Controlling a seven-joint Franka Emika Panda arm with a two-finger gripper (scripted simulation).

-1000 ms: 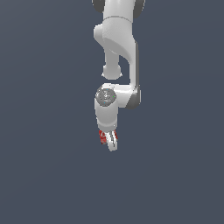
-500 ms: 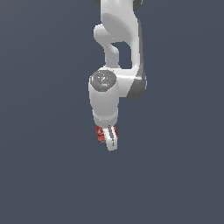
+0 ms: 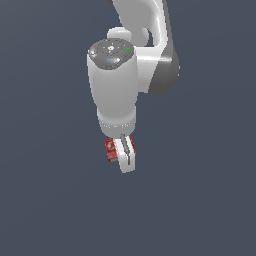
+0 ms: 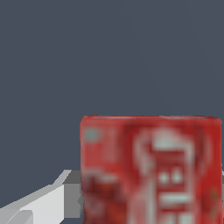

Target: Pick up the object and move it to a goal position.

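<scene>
The small flat red box [image 3: 111, 150] with whitish and dark print sits between the fingers of my gripper [image 3: 122, 159], which hangs in the air below the white arm. The jaws are closed on it. In the exterior view one white finger [image 3: 126, 157] covers most of the box, so only its edges on the exterior view's left and right show. In the wrist view the red box [image 4: 151, 170] fills the lower right of the frame close up, with one grey-white finger [image 4: 48, 203] beside it.
A plain dark grey-blue background [image 3: 45, 200] lies all around the arm. The arm's white wrist link [image 3: 112, 90] stands straight above the gripper.
The arm has come closer to the exterior camera and looms larger. The gripper has stayed shut on the red box and has risen slightly with it.
</scene>
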